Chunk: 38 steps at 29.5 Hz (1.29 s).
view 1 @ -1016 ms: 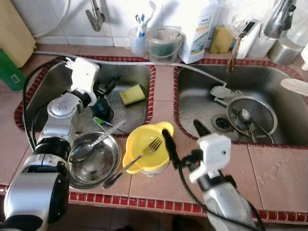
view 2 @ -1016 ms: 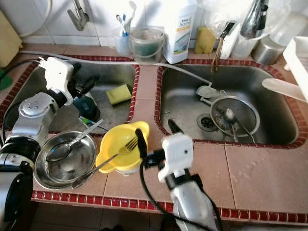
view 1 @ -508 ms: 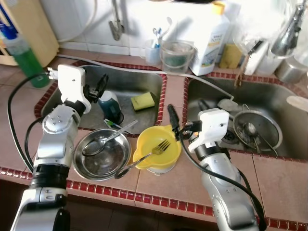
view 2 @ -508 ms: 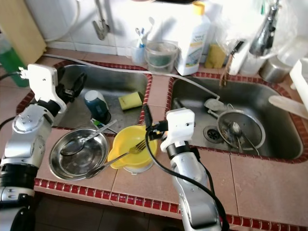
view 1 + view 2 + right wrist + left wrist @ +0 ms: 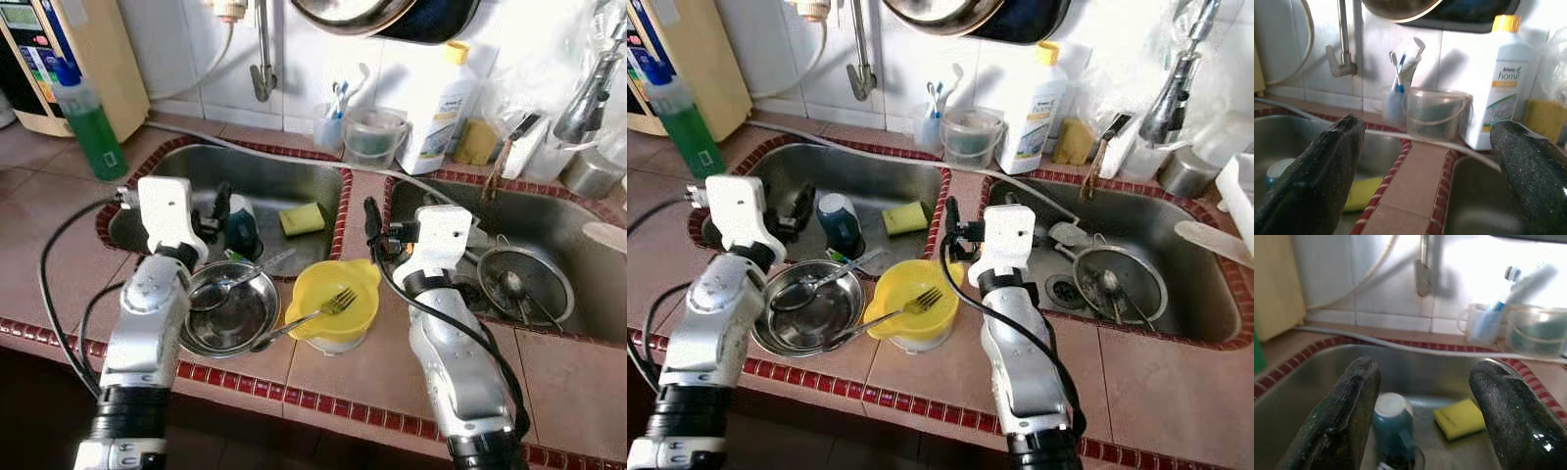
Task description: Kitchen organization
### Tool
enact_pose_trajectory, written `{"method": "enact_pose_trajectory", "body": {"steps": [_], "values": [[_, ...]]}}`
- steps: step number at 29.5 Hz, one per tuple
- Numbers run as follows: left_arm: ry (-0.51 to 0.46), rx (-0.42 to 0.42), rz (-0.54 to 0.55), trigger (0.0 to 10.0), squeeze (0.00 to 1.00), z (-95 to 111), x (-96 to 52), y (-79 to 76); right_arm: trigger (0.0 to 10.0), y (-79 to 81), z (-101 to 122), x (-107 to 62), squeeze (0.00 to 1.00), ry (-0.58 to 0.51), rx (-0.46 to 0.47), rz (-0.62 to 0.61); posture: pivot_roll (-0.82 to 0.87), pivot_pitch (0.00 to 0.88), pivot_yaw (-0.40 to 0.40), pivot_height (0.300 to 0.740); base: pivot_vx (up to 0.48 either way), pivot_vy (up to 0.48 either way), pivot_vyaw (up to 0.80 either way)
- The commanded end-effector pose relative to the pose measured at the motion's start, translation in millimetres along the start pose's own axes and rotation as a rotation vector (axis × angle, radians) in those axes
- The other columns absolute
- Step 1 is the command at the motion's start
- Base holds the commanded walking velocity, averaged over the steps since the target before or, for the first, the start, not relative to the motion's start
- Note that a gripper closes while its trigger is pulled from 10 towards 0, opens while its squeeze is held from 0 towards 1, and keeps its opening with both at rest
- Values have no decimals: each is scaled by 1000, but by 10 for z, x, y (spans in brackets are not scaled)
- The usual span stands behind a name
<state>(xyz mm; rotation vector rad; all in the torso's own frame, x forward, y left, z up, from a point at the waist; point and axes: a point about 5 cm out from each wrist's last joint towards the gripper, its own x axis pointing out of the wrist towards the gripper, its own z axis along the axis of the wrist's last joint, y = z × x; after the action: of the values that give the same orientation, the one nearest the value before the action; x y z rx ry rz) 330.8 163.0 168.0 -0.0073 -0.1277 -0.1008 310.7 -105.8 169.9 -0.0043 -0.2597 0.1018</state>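
- The left gripper (image 5: 1420,431) is seen spread wide and empty in its wrist view, aimed into the left sink (image 5: 284,181) at a teal cup (image 5: 1393,423) and yellow sponge (image 5: 1459,418).
- The right gripper (image 5: 1430,191) is likewise agape, nothing held, above the tiled divider (image 5: 1415,181).
- A yellow bowl (image 5: 333,304) is set on the counter; a fork (image 5: 318,311) lies across it, tines toward the right sink.
- A steel bowl (image 5: 233,311) holds a spoon (image 5: 230,289).

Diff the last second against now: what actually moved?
Mostly the camera: the head view pulled back and up. Both arms rose; the left gripper and right gripper are open and hold nothing. The steel bowl, yellow bowl with fork, and sponge stayed put.
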Motion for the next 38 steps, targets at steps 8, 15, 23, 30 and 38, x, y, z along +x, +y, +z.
{"method": "enact_pose_trajectory", "body": {"steps": [8, 15, 23, 30, 38], "values": [[-56, 0, 3, 10000, 0, 93, 13, -82, 10000, -37, -35, 85, 0, -22, -51, -19, -177, 0, -16, 740, 0, 0, 0], [-90, -21, 8, 10000, 0, 107, -12, -117, 10000, -30, -31, 80, 0, -46, -66, -2, -184, 0, -20, 740, 0, 0, 0], [-41, 3, 16, 10000, 0, 23, -30, -115, 10000, -21, -65, 53, 0, -40, -69, 11, -186, 0, -28, 740, 0, 0, 0], [-26, 8, 3, 10000, 0, -7, -74, -122, 10000, -26, -72, 52, 0, -46, -72, 13, -175, 0, -33, 740, 0, 0, 0], [-19, 5, 8, 10000, 0, -2, -110, -108, 10000, 2, -115, 11, 0, -28, -65, 19, -175, 0, -37, 740, 0, 0, 0]]}}
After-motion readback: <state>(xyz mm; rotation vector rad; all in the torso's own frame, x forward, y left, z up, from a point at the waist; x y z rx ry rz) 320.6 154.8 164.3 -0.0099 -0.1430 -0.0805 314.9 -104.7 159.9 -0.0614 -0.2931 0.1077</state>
